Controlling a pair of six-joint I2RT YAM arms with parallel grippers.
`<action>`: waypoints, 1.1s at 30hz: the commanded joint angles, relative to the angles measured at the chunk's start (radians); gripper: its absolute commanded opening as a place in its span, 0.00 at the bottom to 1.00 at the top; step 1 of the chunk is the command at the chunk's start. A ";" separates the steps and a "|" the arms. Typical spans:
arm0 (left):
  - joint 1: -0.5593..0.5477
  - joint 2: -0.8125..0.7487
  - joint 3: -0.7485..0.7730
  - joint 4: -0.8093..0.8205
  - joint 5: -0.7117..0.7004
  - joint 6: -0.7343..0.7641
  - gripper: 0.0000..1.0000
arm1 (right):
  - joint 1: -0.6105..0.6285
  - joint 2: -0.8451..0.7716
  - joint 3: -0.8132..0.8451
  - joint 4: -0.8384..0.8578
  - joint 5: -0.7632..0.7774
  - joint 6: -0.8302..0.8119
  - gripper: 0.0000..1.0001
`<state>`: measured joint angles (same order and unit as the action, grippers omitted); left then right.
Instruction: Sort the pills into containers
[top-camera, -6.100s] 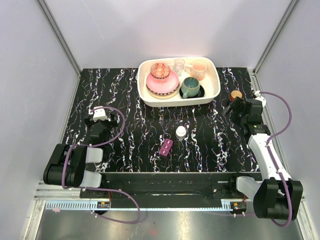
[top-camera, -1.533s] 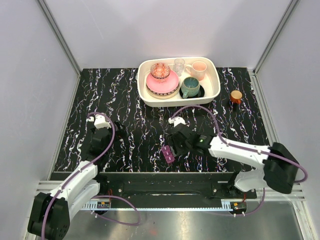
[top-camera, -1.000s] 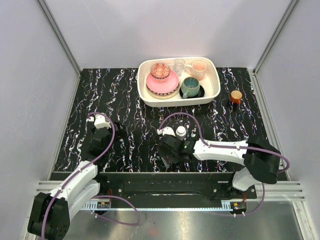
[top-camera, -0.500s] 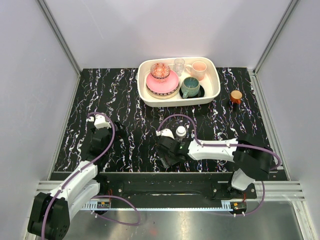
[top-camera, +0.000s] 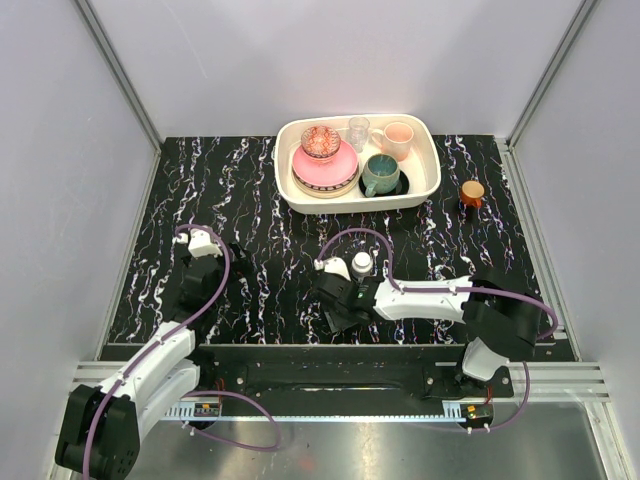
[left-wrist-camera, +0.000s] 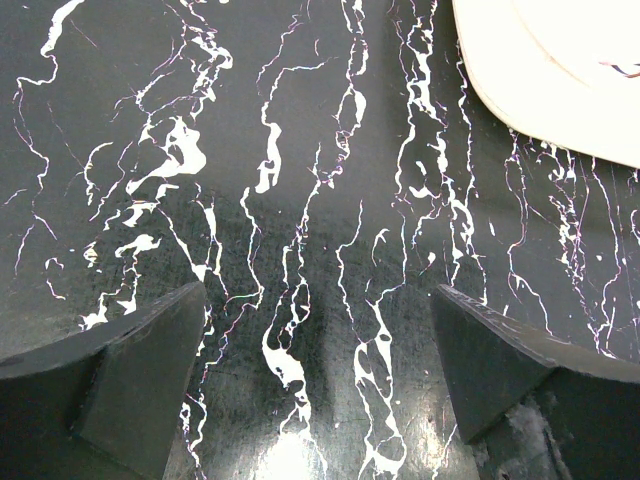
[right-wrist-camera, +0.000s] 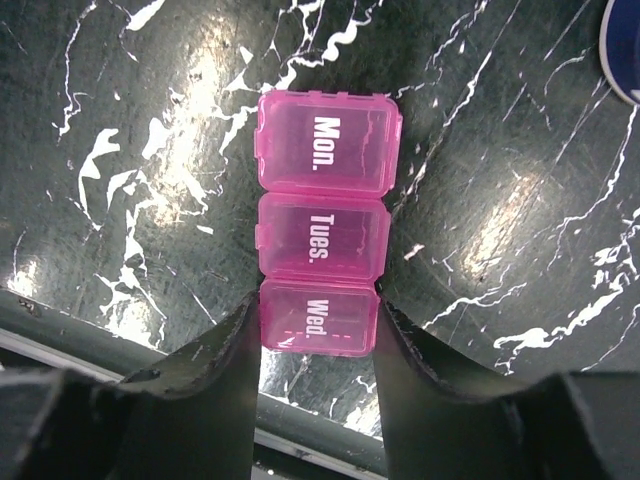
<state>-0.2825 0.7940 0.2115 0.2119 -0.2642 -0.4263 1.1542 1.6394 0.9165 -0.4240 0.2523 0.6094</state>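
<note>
two arms are in view. the right gripper is closed on the pill box: its two dark fingers press against the opposite long sides of the box at the end compartment marked "wed.".

pill box:
- pink, see-through plastic, lying flat on the black marbled table.
- three compartments in a row, marked "mon.", "tues." and "wed."; all three lids are down.
- only the "wed." compartment sits between the fingers; "tues." and "mon." stick out past the fingertips.
- in the top view the box is almost wholly covered by the right gripper, near the front edge of the table, about midway across it.

nearby things:
- a small white bottle stands upright just behind the right gripper, apart from it.
- a cream tray of dishes sits at the back of the table, well apart from the box.
- a small brown jar with an orange lid stands to the right of the tray.

left gripper: fully open, its jaws wide apart over a bare patch of the table on the left side, holding nothing. one corner of the tray shows at the upper right of the left wrist view.
</note>
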 joint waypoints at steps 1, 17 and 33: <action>-0.001 0.001 0.026 0.038 0.013 -0.003 0.99 | 0.015 -0.021 0.022 0.008 0.018 0.018 0.17; -0.058 -0.082 0.198 -0.103 0.408 -0.241 0.73 | 0.016 -0.426 -0.096 0.024 -0.051 -0.097 0.00; -0.359 0.045 0.381 -0.128 0.545 -0.474 0.75 | 0.070 -0.589 -0.054 0.004 0.007 -0.096 0.00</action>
<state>-0.5865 0.8043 0.5529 0.0204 0.2180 -0.7910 1.2011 1.0870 0.8135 -0.4252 0.2020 0.5266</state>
